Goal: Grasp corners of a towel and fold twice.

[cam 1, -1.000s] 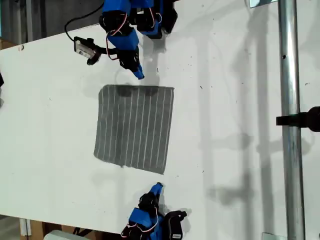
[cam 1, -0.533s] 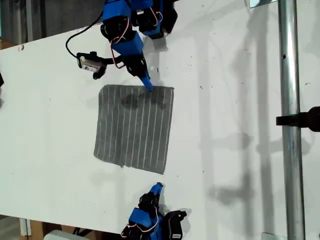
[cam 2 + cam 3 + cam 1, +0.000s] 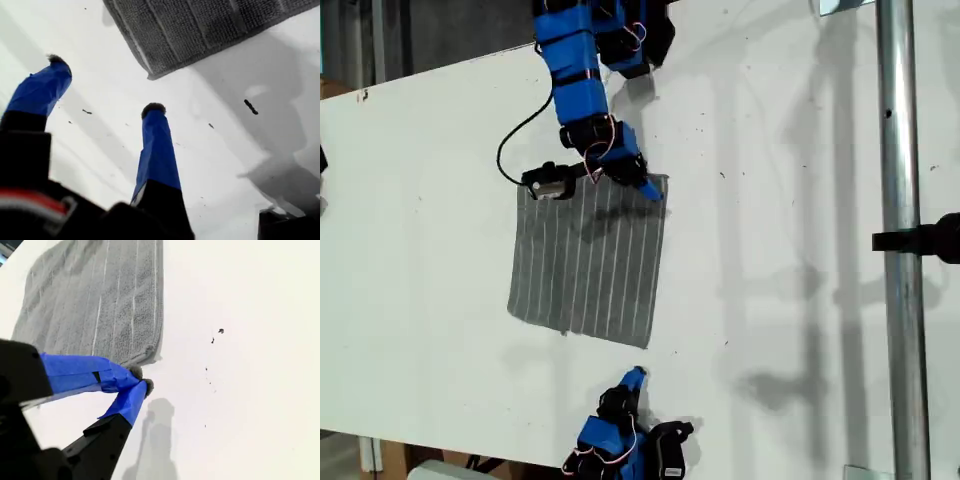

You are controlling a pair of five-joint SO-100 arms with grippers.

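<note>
The grey towel (image 3: 588, 255) with thin white stripes lies flat on the white table (image 3: 780, 250). My second gripper (image 3: 654, 192) reaches up from the exterior view's bottom. It is shut, its blue fingertips (image 3: 134, 373) pressed together right at one corner (image 3: 151, 356) of the towel (image 3: 95, 300), with no cloth visible between them. My first gripper (image 3: 634, 376) reaches down from the exterior view's top. Its jaws stand open (image 3: 105, 84), a short gap away from another towel corner (image 3: 152, 75). Nothing lies between its fingers.
A metal pole (image 3: 897, 300) with a black clamp (image 3: 928, 238) runs down the exterior view's right. The first arm's camera module (image 3: 548, 184) hangs on a cable over the towel's top edge. Small dark specks (image 3: 220, 331) mark the table beside the towel.
The first arm has swung from the table's top edge down and to the exterior view's right, its tip now at the towel's corner. The second arm has stayed still.
</note>
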